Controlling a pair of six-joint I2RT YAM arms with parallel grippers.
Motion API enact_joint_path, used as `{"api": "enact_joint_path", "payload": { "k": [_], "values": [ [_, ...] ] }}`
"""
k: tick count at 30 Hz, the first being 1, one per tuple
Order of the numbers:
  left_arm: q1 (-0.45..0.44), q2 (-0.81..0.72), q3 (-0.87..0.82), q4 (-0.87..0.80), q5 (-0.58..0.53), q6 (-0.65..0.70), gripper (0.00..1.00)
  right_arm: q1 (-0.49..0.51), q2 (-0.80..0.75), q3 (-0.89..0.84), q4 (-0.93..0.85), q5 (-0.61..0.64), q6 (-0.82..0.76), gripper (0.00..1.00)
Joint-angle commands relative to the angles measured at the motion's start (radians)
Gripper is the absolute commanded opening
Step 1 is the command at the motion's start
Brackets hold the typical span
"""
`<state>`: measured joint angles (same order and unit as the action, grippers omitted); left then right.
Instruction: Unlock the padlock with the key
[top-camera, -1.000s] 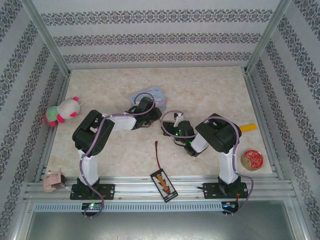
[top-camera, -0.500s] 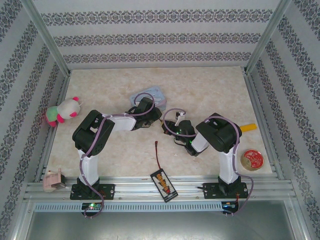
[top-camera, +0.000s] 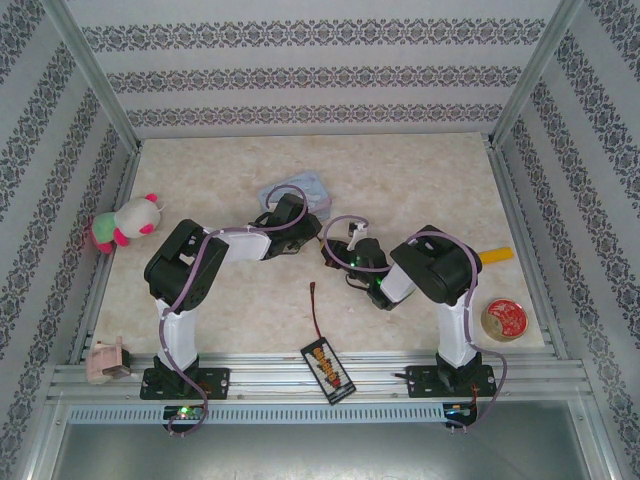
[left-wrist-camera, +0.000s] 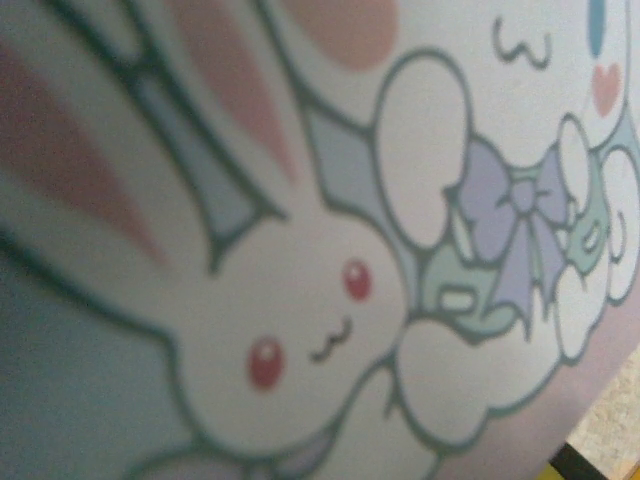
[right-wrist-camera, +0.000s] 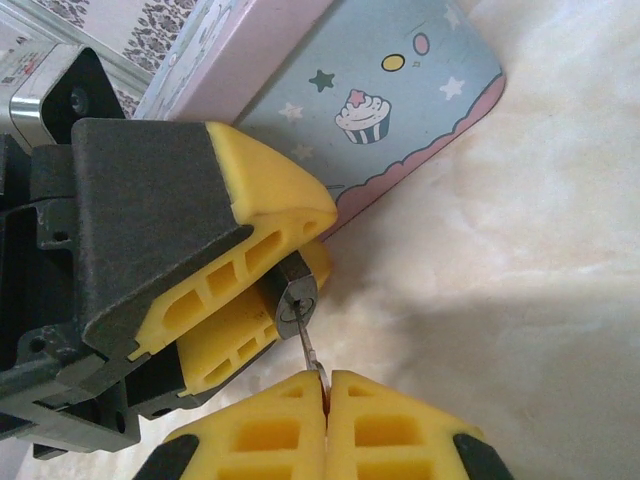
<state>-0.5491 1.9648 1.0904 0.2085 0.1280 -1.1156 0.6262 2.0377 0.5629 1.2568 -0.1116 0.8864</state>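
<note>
In the right wrist view, my left gripper (right-wrist-camera: 322, 245) holds the small dark padlock (right-wrist-camera: 297, 295) between its yellow fingers (right-wrist-camera: 270, 190), keyhole face toward the camera. The thin silvery key (right-wrist-camera: 311, 350) has its tip in the keyhole. Its head is pinched by my right gripper (right-wrist-camera: 326, 378), whose jaws are shut at the bottom edge. The padlock's shackle is hidden between the left fingers. From above, the left gripper (top-camera: 312, 232) and right gripper (top-camera: 332, 252) meet at mid-table, just in front of the pale-blue cartoon tin (top-camera: 298, 187).
The tin (right-wrist-camera: 400, 110) lies right behind the left fingers, and its printed lid (left-wrist-camera: 320, 250) sits close under the left wrist camera. A plush toy (top-camera: 125, 222) lies left, a black device (top-camera: 328, 370) with a red-tipped wire (top-camera: 313, 290) in front, and a round tin (top-camera: 505, 318) right.
The right arm has edged slightly left and away from me, toward the left gripper. The left arm has stayed where it was.
</note>
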Motion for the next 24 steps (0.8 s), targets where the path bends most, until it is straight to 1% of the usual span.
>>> {"api": "enact_joint_path", "payload": {
  "k": [1, 8, 14, 18, 24],
  "values": [
    [-0.031, -0.007, -0.011, 0.029, 0.134, -0.040, 0.12, 0.026, 0.025, 0.034, 0.012, 0.027, -0.045, 0.00],
    [-0.031, -0.010, -0.016, 0.040, 0.158, -0.063, 0.11, 0.047, 0.013, 0.014, 0.012, 0.100, -0.099, 0.00],
    [-0.035, -0.010, -0.017, 0.045, 0.175, -0.069, 0.11, 0.047, -0.008, 0.018, -0.008, 0.133, -0.134, 0.00],
    [-0.037, -0.010, -0.020, 0.051, 0.200, -0.085, 0.11, 0.047, -0.021, 0.030, -0.022, 0.133, -0.140, 0.00],
    [-0.037, -0.023, -0.026, 0.021, 0.225, -0.086, 0.11, 0.028, -0.048, 0.021, -0.016, 0.102, -0.072, 0.00]
  ]
}}
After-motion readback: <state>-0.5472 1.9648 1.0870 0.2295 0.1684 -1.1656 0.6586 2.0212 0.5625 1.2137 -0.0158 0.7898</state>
